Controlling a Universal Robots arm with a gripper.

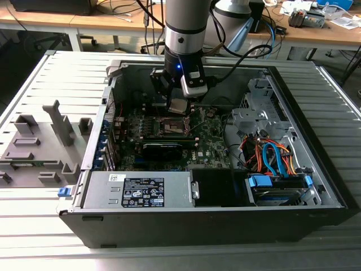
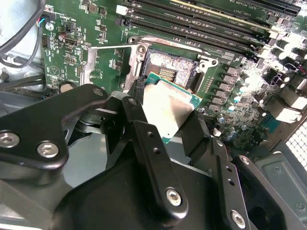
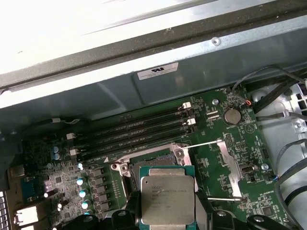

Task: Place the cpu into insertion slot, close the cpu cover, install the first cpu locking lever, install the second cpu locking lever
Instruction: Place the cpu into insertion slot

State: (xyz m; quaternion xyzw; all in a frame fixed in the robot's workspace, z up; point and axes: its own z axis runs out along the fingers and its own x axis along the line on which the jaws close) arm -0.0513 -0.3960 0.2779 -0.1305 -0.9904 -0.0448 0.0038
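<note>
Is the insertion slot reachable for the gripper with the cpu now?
Likely yes: the cpu cover is swung aside, the insertion slot lies bare, and the gripper holds the cpu close above it.

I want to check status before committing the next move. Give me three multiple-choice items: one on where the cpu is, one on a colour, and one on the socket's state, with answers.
1. Where is the cpu?
A. seated in the insertion slot
B. gripped in the pincer above the slot
C. lying on the circuit board beside the slot

2. What colour is the circuit board around the slot?
A. red
B. green
C. white

3. In what state is the insertion slot?
A. shut under its cover
B. filled with a chip
C. open and empty

Answers:
1 B: in both wrist views the black fingers clamp the chip's edges, clear of the socket.
2 B: the board bordering the socket is green in both wrist views.
3 C: the second wrist view shows bare contacts in the dark square.
</note>
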